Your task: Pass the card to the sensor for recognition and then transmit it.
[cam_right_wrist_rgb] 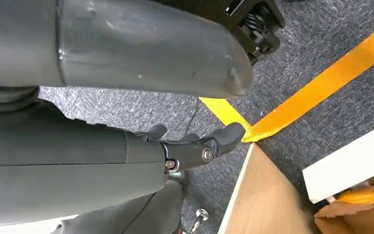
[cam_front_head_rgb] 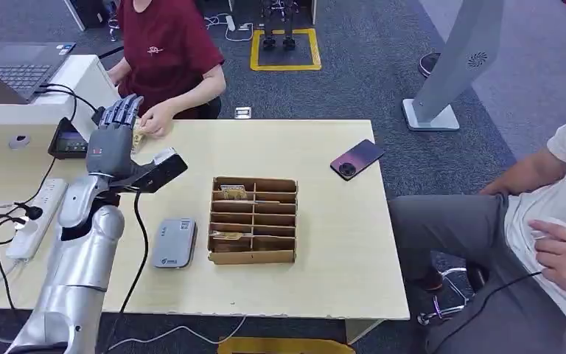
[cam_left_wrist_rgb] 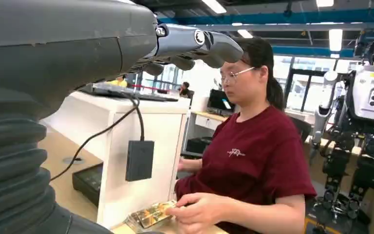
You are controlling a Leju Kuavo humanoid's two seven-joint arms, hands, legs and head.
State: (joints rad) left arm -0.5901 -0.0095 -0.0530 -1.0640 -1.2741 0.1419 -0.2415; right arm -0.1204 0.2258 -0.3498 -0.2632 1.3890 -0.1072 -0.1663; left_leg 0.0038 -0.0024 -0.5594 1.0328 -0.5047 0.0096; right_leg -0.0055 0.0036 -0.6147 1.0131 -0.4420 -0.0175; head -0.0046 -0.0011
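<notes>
My left hand point(cam_front_head_rgb: 112, 139) is raised over the table's far left corner, fingers extended and roughly level, holding nothing. Just beyond it a person in a red shirt point(cam_front_head_rgb: 163, 46) rests a hand point(cam_front_head_rgb: 156, 118) on a small stack of yellowish cards point(cam_front_head_rgb: 141, 137). The left wrist view looks past my left hand point(cam_left_wrist_rgb: 102, 53) to the same cards point(cam_left_wrist_rgb: 151, 214) under the person's fingers. The grey card sensor point(cam_front_head_rgb: 175, 242) lies flat near the table's front, apart from my hand. My right hand point(cam_right_wrist_rgb: 102, 161) hangs beside the table edge point(cam_right_wrist_rgb: 253, 195), its fingers point(cam_right_wrist_rgb: 195, 148) loosely extended and empty.
A cardboard divider box point(cam_front_head_rgb: 253, 220) holding a few cards stands mid-table. A dark phone point(cam_front_head_rgb: 357, 158) lies at the back right. A white counter point(cam_front_head_rgb: 37, 110) with a laptop, a black terminal point(cam_front_head_rgb: 68, 140) and a power strip point(cam_front_head_rgb: 35, 217) lie left. A seated person point(cam_front_head_rgb: 530, 228) is right.
</notes>
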